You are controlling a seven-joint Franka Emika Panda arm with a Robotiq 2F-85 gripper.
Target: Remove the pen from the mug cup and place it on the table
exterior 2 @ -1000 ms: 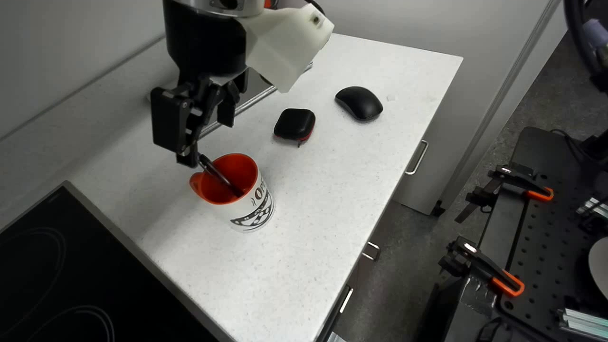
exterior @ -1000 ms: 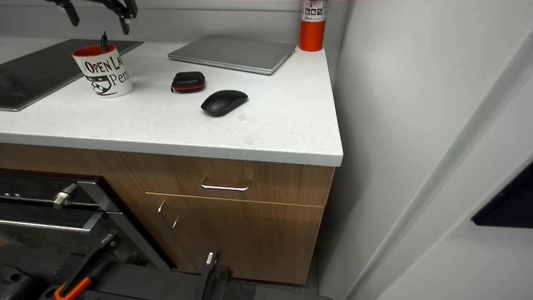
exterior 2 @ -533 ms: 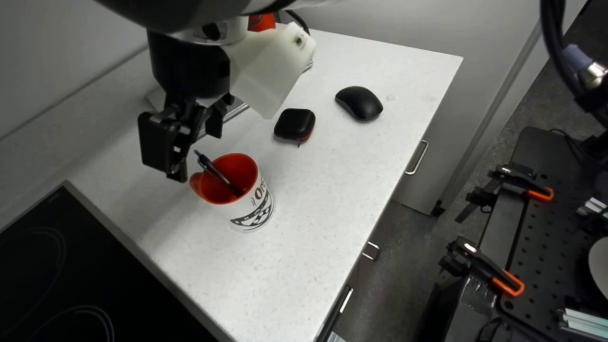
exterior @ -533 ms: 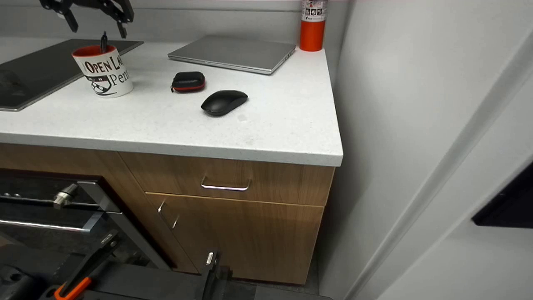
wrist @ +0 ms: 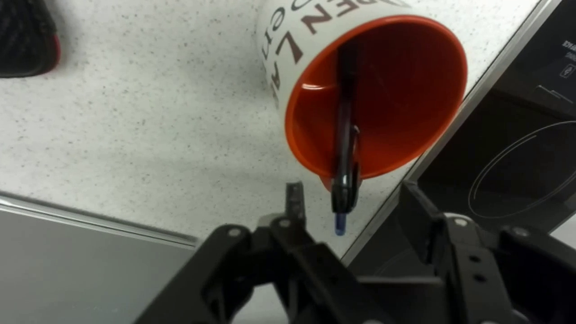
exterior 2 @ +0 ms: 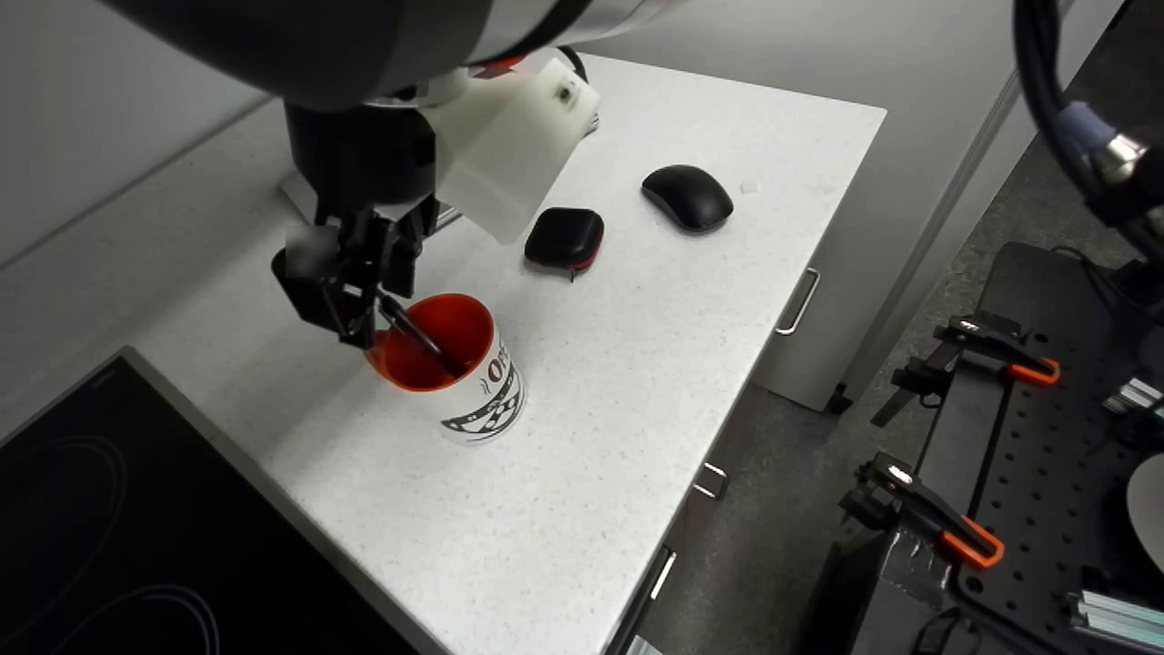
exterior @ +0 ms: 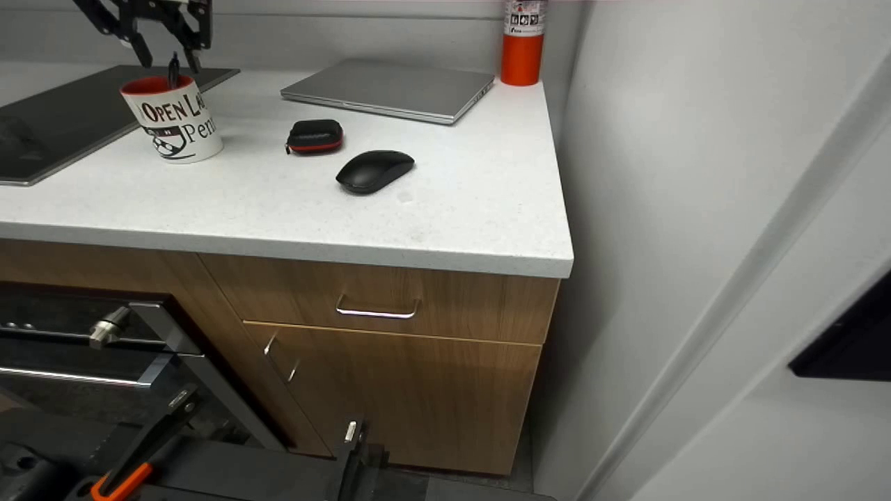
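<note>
The white mug cup (exterior: 182, 129) with dark lettering and a red-orange inside stands on the white table (exterior: 278, 209). It also shows in the wrist view (wrist: 288, 58). The black pen (wrist: 345, 148) leans inside the mug, its bluish-tipped top end sticking out past the rim. In both exterior views the pen (exterior: 173, 73) (exterior 2: 420, 337) is in the mug. My gripper (wrist: 353, 191) is partly open, with one finger on each side of the pen's top end and gaps visible on both sides. In an exterior view the gripper (exterior 2: 382, 314) is just above the mug's handle side.
A black cooktop (exterior 2: 109, 509) lies beside the mug. A small black-and-red case (exterior: 314, 136), a black mouse (exterior: 374, 171) and a closed grey laptop (exterior: 390, 90) lie on the table. A red-and-white bottle (exterior: 522, 56) stands at the back corner by the wall.
My gripper has moved down toward the pen's top end, and its fingers have drawn closer together. The mug and the pen have not moved.
</note>
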